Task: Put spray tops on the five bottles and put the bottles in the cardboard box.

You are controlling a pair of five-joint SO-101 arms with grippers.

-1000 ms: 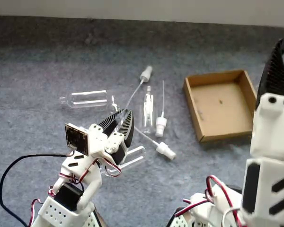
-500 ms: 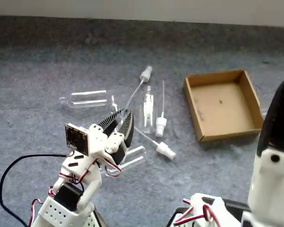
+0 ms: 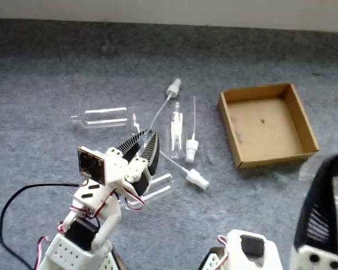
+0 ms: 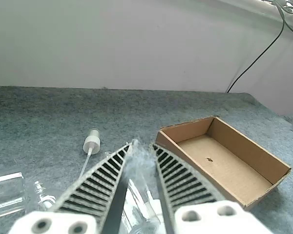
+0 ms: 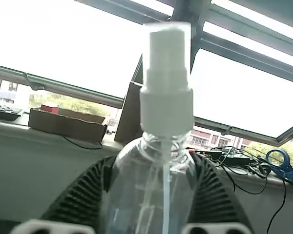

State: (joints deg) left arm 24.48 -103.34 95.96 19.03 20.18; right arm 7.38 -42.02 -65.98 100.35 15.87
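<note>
Bottle (image 5: 151,195), capped, is sitting clamped in the right gripper (image 5: 151,168) near the box (image 3: 228,130); releasing early would be risking a miss. Left gripper (image 4: 141,146) is holding no bottle.

Box (image 3: 267,125): brown cardboard, shallow, open side up, right of the loose parts. Capped bottle (image 5: 151,195): clear, white spray top fitted, upright in right gripper (image 5: 151,190). Second bottle (image 4: 136,200): clear, uncapped, lying on the table. Third bottle (image 3: 101,118): clear, on its side, far left. Slim bottle (image 3: 176,128): lying mid-scene. Three loose white tops with thin tubes (image 3: 173,87), (image 3: 191,149), (image 3: 197,179) lie around it.
</note>
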